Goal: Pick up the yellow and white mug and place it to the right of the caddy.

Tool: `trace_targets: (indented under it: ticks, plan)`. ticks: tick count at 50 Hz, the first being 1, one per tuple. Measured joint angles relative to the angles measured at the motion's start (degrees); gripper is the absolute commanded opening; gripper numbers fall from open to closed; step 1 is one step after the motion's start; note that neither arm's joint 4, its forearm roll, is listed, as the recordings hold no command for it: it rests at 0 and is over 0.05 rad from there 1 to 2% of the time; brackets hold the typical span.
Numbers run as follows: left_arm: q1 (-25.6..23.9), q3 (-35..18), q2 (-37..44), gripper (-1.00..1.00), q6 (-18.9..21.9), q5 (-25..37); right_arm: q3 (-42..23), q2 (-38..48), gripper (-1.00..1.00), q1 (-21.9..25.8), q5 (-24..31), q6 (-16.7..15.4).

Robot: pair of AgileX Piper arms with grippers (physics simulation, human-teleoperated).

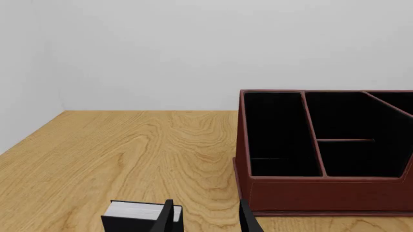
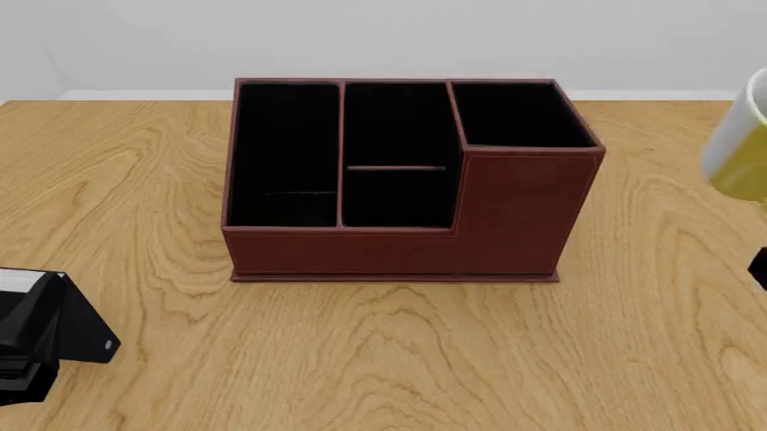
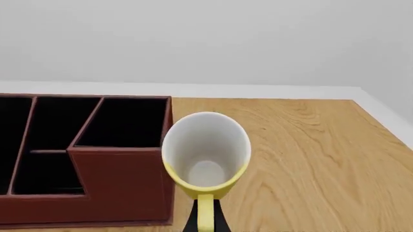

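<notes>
The yellow and white mug (image 3: 206, 153) hangs in the air to the right of the caddy (image 3: 119, 181), its white inside facing the right wrist camera. My right gripper (image 3: 205, 223) is shut on the mug's yellow handle, with black fingers on either side of it. In the front view the mug (image 2: 741, 148) is cut by the right edge, tilted and above the table. The reddish-brown caddy (image 2: 401, 180) stands mid-table with its taller section on the right. My left gripper (image 1: 206, 215) is open and holds nothing, low over the table in front of the caddy (image 1: 326, 191) and to its left.
The left arm (image 2: 42, 332) sits at the near left corner of the wooden table (image 2: 396, 350). A black bit of the right arm (image 2: 759, 268) shows at the right edge. A dark block with a white top (image 1: 139, 215) lies beside the left finger. A white wall closes the far side.
</notes>
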Motion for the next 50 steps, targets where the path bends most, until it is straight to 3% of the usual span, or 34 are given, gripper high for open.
trace_targets:
  ticks: [50]
  plan:
    - [0.0, 0.0, 0.0, 1.0, 0.0, 0.0, 5.9, 19.8, -1.0, 0.1, -20.6, 3.5]
